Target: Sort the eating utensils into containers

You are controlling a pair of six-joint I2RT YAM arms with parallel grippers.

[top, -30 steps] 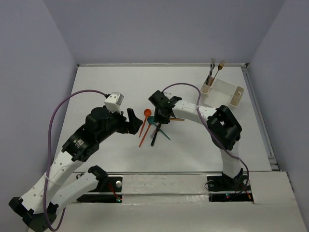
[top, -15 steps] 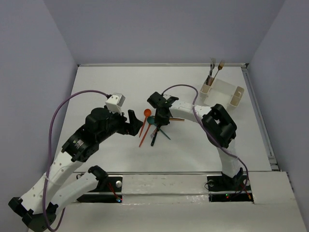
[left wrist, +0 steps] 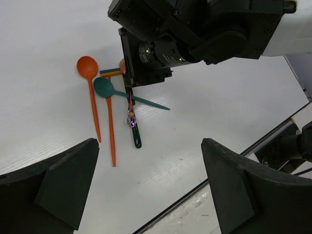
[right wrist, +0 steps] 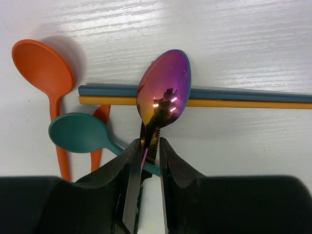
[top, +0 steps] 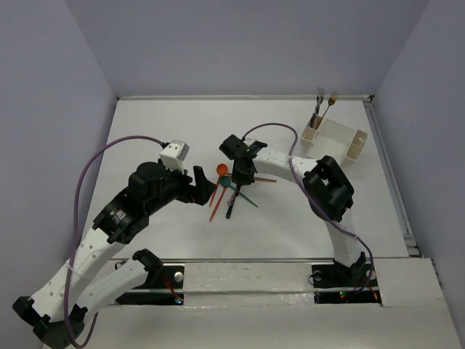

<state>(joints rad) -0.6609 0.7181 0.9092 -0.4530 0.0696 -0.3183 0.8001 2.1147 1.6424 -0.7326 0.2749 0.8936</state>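
White tabletop (top: 160,131) fills the overhead view, boxed in by pale grey walls (top: 58,73). Over its middle the right gripper (top: 236,179) points down into a small heap of utensils (top: 231,200), with an orange spoon (top: 222,169) just to its left. The left gripper (top: 199,185) hovers just left of that heap. Well beyond the right gripper, off to its right, sits the white bin (top: 334,138). Two forks (top: 320,98) stand upright in the tan cup (top: 312,136) at its nearer end.

From the left wrist, its own fingers (left wrist: 53,190) stand wide apart with the heap ahead of them. It holds the orange spoon (left wrist: 88,68), a teal spoon (left wrist: 104,87) and a purple spoon (left wrist: 131,117) running out from under the right gripper (left wrist: 130,92).

From the right wrist, the fingers (right wrist: 127,170) are still part open around the neck of the purple spoon (right wrist: 165,92). Its bowl lies just ahead of the tips, across a blue stick (right wrist: 243,94) and a yellow stick (right wrist: 243,103) laid side by side. To their left lie the teal spoon (right wrist: 77,132) and the orange spoon (right wrist: 43,62).
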